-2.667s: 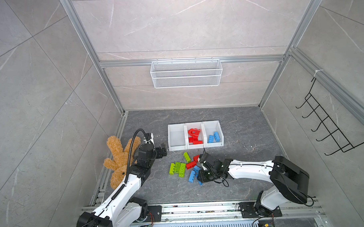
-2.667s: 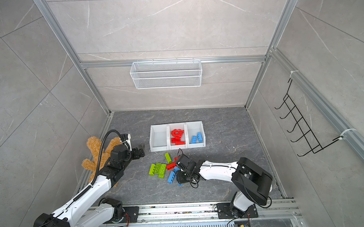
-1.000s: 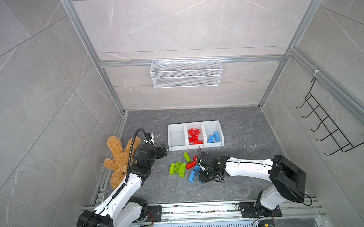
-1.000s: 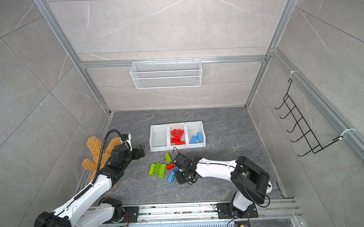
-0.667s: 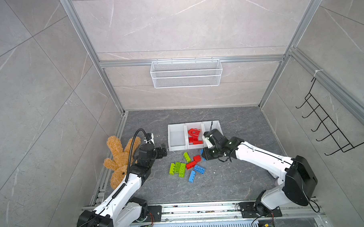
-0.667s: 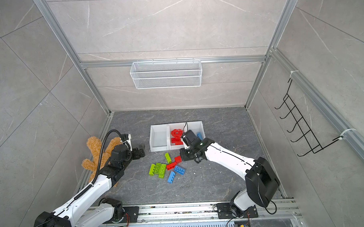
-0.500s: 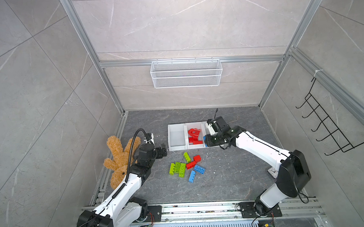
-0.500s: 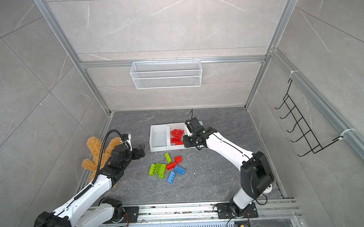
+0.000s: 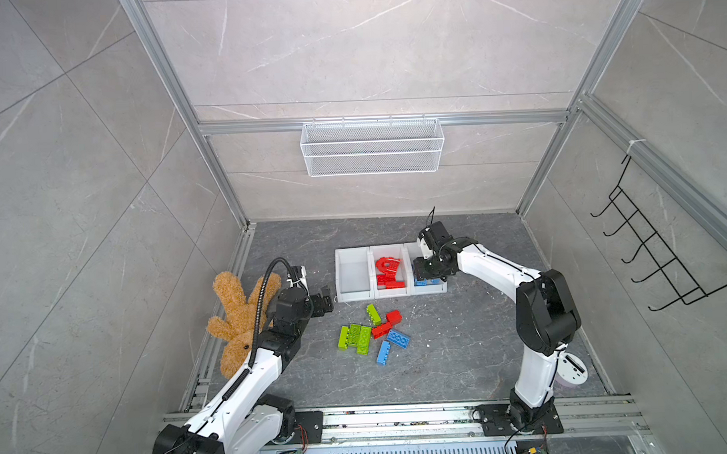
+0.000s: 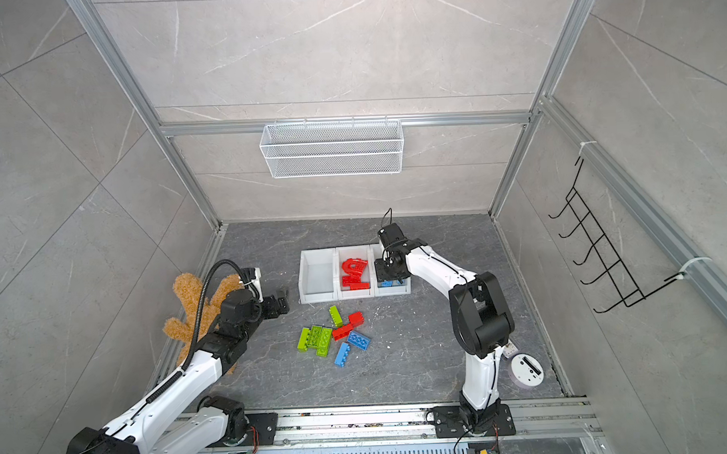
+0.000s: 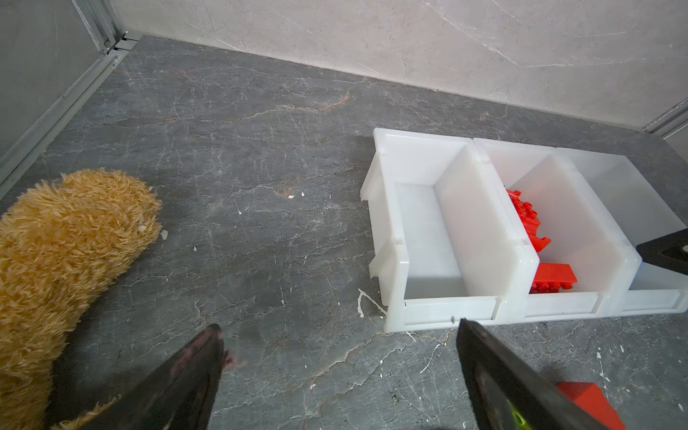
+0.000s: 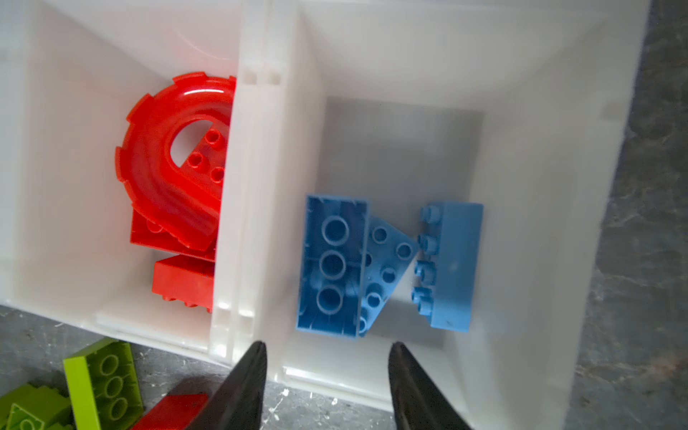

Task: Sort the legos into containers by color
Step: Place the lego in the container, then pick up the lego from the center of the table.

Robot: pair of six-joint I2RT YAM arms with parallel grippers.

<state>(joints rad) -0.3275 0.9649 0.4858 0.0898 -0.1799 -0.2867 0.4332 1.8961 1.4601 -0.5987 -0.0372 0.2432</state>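
Observation:
The containers (image 9: 351, 250) are three joined white bins. The left bin (image 11: 420, 219) holds nothing. Red legos (image 9: 387, 271), one of them arch-shaped (image 12: 167, 156), fill the middle bin. Three blue legos (image 12: 331, 260) lie in the right bin. My right gripper (image 12: 327, 344) hangs open above the inside of that bin with nothing between its fingers, as both top views (image 10: 386, 275) show. Loose on the floor are green legos (image 9: 354, 335), red ones (image 9: 388, 323) and two blue ones (image 9: 398, 338). My left gripper (image 11: 338, 324) (image 9: 325, 302) is open and empty, just left of the bins.
A brown plush toy (image 9: 236, 320) lies against the left wall beside my left arm. A white wire basket (image 9: 371, 146) hangs on the back wall and a black hook rack (image 9: 654, 251) on the right wall. A round white object (image 9: 570, 368) sits by the right arm's base.
My right gripper left the floor pile, shut on a blue lego, swung to the right bin and opened; the lego now lies in the bin. The left arm has not moved.

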